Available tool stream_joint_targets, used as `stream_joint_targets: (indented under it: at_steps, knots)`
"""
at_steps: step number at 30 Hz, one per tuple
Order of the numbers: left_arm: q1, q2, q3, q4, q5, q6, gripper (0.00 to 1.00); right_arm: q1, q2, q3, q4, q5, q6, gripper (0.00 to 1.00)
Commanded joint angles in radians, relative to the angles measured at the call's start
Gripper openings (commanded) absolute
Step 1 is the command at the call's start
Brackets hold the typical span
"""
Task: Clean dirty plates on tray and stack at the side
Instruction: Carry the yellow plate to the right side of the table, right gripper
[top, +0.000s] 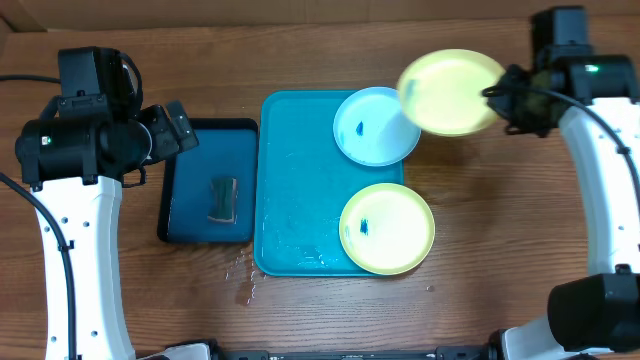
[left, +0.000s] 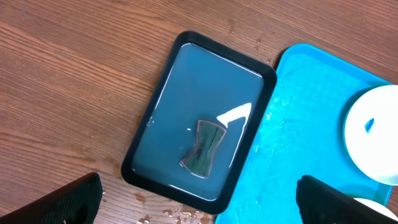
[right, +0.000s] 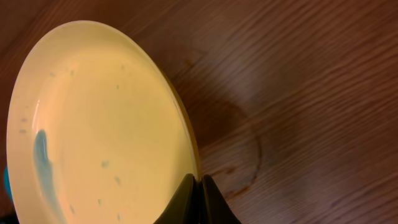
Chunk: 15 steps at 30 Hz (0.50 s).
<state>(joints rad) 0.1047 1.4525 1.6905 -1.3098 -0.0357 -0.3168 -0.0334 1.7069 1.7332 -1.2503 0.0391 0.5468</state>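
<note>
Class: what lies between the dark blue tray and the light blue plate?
Only a bare stretch of the turquoise tray, seen in the overhead view; the dark blue tray and light blue plate flank it.

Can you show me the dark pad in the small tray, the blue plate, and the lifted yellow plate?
Dark pad (left: 205, 147): left wrist view, its narrow middle.
Blue plate (top: 380, 132): overhead view, its pale centre.
Lifted yellow plate (top: 452, 92): overhead view, its centre.

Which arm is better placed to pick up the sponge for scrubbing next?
Left. The left gripper is open beside the dark tray holding the sponge; the right gripper is shut on the rim of the raised yellow-green plate.
</note>
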Motion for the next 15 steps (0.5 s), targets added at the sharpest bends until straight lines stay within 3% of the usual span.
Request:
stream_joint_targets:
  at_steps: [1,15]
  knots:
    - [0.0,0.0,0.008,0.001,-0.012,-0.02,1.0,-0.051,0.006,-0.061,0.001,0.012,0.004,0.04]
    - [0.0,0.0,0.008,0.001,-0.013,-0.02,1.0,-0.113,0.006,-0.383,0.211,0.074,0.009,0.04]
